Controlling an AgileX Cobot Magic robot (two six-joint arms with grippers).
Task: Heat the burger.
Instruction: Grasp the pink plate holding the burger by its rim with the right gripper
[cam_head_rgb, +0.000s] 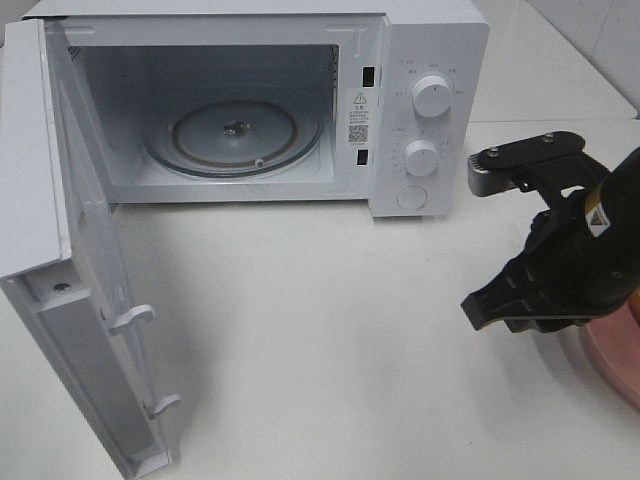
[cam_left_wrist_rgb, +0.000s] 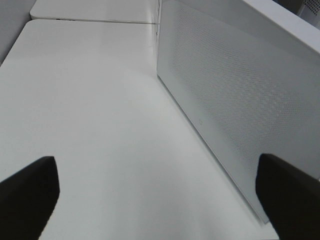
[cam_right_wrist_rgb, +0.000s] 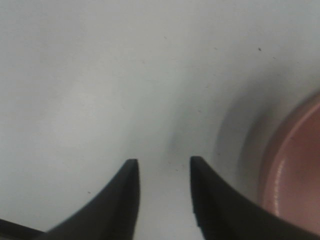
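**A:** Exterior high first. What stands on the table (cam_head_rgb: 320, 330)?

**B:** A white microwave (cam_head_rgb: 420, 100) at the back, with its door (cam_head_rgb: 60, 250) swung wide open on the left. The glass turntable (cam_head_rgb: 235, 135) lies in the cavity. At the right edge a pink plate (cam_head_rgb: 620, 360) pokes into view.

**A:** And the burger?

**B:** I cannot tell where it is. None of the three views shows it, and only part of the plate is visible.

**A:** Right gripper?

**B:** The right gripper (cam_right_wrist_rgb: 161, 162) is near the plate, on the side facing the microwave door. In its wrist view the two dark fingers stand a narrow gap apart with only table between them. It grips nothing. It seems to hang over the table rather than touch it, though the blur makes that hard to judge.

**A:** Left gripper?

**B:** The left gripper (cam_left_wrist_rgb: 155, 159) shows only in its own wrist view. Its fingers are spread as far as the frame's corners and nothing is between them. It is low over the table, just beside the perforated face of the open door.
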